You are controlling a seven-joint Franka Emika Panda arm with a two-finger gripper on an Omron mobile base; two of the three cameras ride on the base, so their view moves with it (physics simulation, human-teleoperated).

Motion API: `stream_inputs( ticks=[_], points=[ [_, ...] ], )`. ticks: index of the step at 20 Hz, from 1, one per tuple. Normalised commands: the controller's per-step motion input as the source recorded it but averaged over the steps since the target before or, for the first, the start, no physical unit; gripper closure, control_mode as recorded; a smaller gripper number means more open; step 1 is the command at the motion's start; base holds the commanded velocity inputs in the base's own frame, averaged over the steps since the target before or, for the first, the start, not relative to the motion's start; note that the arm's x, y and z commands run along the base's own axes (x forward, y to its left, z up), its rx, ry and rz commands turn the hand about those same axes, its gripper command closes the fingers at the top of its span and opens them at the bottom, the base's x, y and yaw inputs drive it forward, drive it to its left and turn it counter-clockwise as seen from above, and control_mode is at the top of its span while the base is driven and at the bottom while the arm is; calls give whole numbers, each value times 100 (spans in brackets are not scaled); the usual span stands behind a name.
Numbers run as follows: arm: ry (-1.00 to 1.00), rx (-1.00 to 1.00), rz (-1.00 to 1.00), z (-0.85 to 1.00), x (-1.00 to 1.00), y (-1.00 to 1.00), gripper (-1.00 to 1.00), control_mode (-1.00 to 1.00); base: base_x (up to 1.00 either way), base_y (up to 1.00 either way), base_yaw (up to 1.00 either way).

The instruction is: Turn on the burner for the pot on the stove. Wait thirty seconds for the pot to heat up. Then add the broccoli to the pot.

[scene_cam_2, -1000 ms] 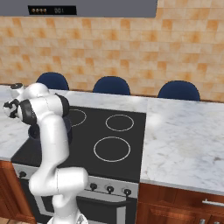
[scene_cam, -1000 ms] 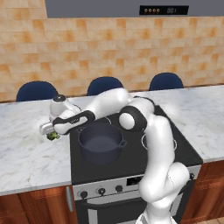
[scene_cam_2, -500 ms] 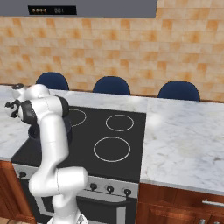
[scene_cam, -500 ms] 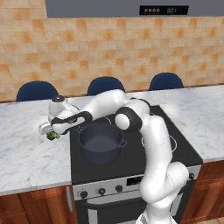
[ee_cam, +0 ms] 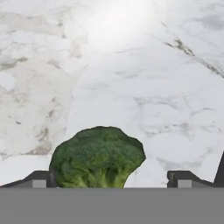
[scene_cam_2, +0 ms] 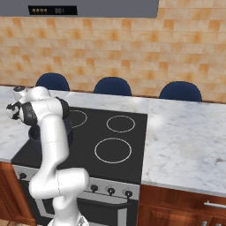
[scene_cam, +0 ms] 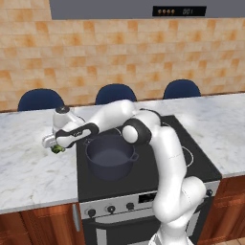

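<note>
Green broccoli (ee_cam: 98,156): on the marble counter (ee_cam: 131,78), between the spread fingers, nearer the left one.
Gripper (scene_cam: 53,145): jaws apart, low over the broccoli, barely moved since a second ago.
Pot (scene_cam: 110,156): unmoved on the stove (scene_cam: 191,158), just beside the gripper.

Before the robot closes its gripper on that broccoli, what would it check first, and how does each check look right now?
1. Gripper open: ok, jaws stand wide.
2. Broccoli between the fingertips: ok, though it sits close to one side rather than centred.
3. Broccoli resting on the marble counter, not yet lifted: ok.
4. Pot on the stove, lid off, ready to receive: ok.
5. Burner under the pot switched on: cannot tell.
6. Path from broccoli to pot free: ok, the pot stands just beside the gripper in the left base view.
</note>
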Motion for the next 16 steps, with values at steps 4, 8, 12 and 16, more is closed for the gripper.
stream_inputs(
  ticks=[4,8,12,16],
  points=[
    [0,0,0,-7,9,6,-100,-100,0,0,0],
    [0,0,0,-4,11,12,-100,-100,0,0,0],
    [0,0,0,-8,5,10,-100,-100,0,0,0],
    [0,0,0,-7,4,7,-100,-100,0,0,0]
  ],
)
